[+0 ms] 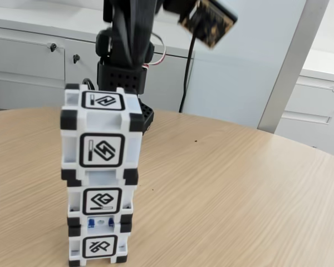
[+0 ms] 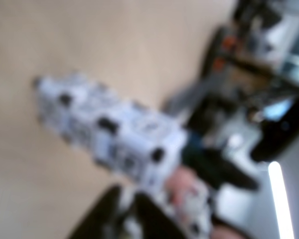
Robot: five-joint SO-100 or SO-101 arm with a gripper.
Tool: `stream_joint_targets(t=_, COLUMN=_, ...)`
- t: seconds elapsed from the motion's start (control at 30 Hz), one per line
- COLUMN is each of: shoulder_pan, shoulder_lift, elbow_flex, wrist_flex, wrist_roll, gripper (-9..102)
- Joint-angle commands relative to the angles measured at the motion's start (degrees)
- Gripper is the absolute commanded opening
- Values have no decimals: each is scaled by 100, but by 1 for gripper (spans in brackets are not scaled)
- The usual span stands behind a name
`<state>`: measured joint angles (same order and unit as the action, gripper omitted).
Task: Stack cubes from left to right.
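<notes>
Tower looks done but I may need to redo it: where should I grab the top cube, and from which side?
Judging from the fixed view, take the top cube across its two vertical side faces, coming down from above. It sits upright with its top free, while the middle cube touches it below, so a low approach risks nudging the stack. The wrist view is too blurred to refine this.

The stacked cubes (image 1: 100,172) are seen close, from somewhat above, in the fixed view; they (image 2: 109,134) are viewed blurred from above by the wrist view.

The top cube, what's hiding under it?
Two more white cubes. The top cube sits on a middle cube, which sits on a bottom cube on the wooden table. The faces pressed together are covered, so their glyphs can't be seen.
</notes>
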<state>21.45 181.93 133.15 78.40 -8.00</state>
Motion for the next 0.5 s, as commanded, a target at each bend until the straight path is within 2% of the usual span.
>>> stream_joint_targets(t=0.0, shoulder_pan=-18, shoulder_lift=659, elbow_flex=765, wrist_flex=-334, wrist_roll=-53, gripper=0)
stream_joint_targets(t=0.13, shoulder_pan=-255, shoulder_lift=624, elbow_flex=1459, wrist_flex=-404, wrist_roll=-387, gripper=0)
stream_joint_targets(t=0.47, shoulder_pan=-343, shoulder_lift=633, elbow_flex=2373, wrist_flex=-422, wrist_roll=-325, gripper=0)
